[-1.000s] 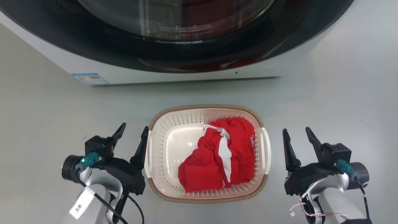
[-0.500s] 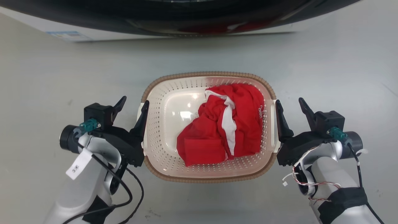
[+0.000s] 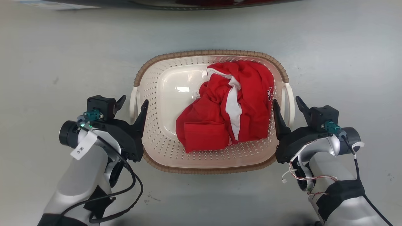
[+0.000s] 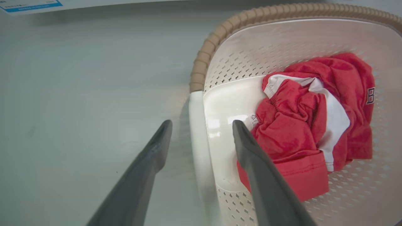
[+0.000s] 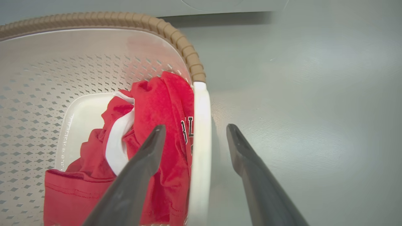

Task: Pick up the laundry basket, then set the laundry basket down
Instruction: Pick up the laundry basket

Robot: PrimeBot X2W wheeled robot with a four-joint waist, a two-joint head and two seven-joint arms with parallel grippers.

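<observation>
The laundry basket (image 3: 210, 52) stands on the grey floor, cream-white with perforated walls and a brown woven-look rim. My left gripper (image 3: 133, 103) is open astride the basket's left white handle (image 3: 133, 94), one finger inside the wall and one outside. In the left wrist view my left gripper (image 4: 202, 124) has that handle (image 4: 197, 103) between its fingers. My right gripper (image 3: 286, 101) is open astride the right handle (image 3: 290, 91) in the same way. The right wrist view shows my right gripper (image 5: 196, 128) either side of that handle (image 5: 201, 103), below the rim (image 5: 176, 34).
A crumpled red and white garment (image 3: 226, 110) lies mostly in the basket's right half. The washing machine's lower edge (image 3: 157, 3) runs along the top of the head view. Bare grey floor (image 3: 47, 62) lies on both sides of the basket.
The head camera has tilted down, so the washing machine has slid up almost out of the picture. Both grippers have closed in on the basket and now straddle its side handles, still open.
</observation>
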